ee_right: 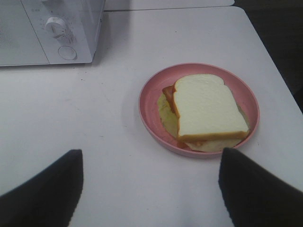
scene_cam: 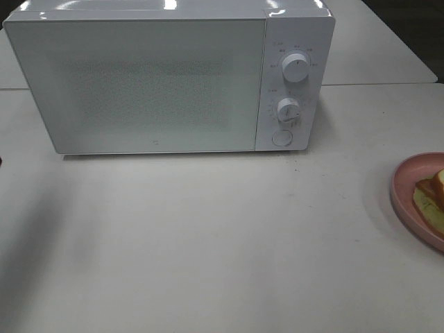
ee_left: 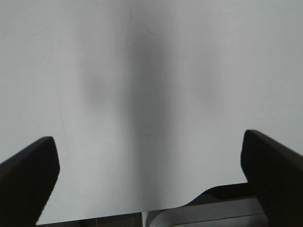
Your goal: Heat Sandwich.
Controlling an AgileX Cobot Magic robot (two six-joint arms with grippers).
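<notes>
The sandwich point(ee_right: 208, 111), pale bread with an orange-brown crust and yellowish-green filling, lies on a round pink plate point(ee_right: 151, 94) in the right wrist view. In the high view the sandwich point(scene_cam: 431, 198) and plate point(scene_cam: 409, 173) are cut off by the right edge. The white microwave point(scene_cam: 170, 76) stands at the back with its door closed. My right gripper point(ee_right: 149, 189) is open and empty, a short way from the plate. My left gripper point(ee_left: 151, 179) is open over bare table. Neither gripper shows in the high view.
The microwave has two round knobs point(scene_cam: 295, 69) and a round button point(scene_cam: 281, 137) on its right panel. The white table point(scene_cam: 208, 236) runs out to an edge just past the plate point(ee_right: 284, 85). A second table point(scene_cam: 388, 48) stands behind.
</notes>
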